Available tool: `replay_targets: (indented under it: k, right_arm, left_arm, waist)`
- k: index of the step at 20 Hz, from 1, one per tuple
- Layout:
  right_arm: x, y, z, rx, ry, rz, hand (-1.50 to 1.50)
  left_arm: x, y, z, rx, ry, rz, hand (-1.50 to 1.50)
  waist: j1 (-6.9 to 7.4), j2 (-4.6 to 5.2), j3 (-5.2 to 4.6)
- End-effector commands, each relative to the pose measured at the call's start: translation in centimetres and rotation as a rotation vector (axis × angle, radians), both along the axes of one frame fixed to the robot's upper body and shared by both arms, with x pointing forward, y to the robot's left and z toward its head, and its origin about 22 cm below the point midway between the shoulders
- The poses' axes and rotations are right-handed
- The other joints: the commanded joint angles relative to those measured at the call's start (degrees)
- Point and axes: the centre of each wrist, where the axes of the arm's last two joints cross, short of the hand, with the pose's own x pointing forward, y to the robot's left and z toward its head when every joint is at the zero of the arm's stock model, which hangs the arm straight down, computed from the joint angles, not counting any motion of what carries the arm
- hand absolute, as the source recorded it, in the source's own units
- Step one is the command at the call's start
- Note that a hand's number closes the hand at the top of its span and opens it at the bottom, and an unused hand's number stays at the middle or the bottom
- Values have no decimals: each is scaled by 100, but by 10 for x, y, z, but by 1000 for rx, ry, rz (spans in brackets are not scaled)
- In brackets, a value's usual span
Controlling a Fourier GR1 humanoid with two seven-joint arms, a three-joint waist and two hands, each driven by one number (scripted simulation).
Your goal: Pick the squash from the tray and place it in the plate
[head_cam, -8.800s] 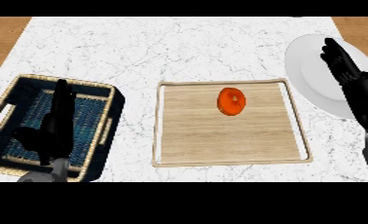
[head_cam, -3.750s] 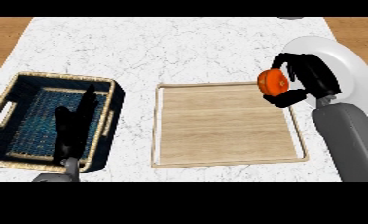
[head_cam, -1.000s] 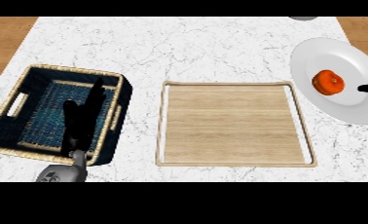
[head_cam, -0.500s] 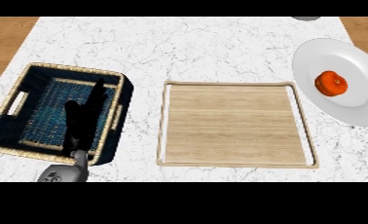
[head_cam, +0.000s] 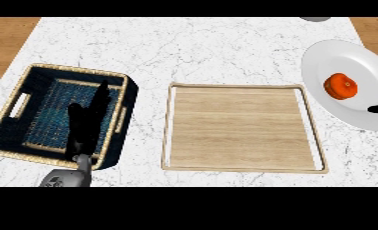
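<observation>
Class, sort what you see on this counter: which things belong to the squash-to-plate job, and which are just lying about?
Job:
- small orange squash, lying on the plate
- round white plate
- square wooden tray

Lying about:
- dark blue woven basket
- left hand, resting open over the basket

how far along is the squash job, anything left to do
Looks done: the squash lies on the plate and the tray has nothing on it. Nothing is in hand: the left hand rests open over the basket, and only a dark tip of the right hand shows at the right edge. No step appears left.
</observation>
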Motion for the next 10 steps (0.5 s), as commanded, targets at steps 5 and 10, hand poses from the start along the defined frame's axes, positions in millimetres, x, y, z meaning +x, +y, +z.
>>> replay_targets:
  k: [5,10]
  right_arm:
    - [-2,10,-18,-24,-10,-17,-150]
    - [-14,-8,-7,-65,9,-49,-150]
  left_arm:
    - [14,6,5,11,3,7,0]
    - [-5,1,0,-11,9,-13,0]
  waist:
    - [-7,22,-11]
    - [95,31,0]
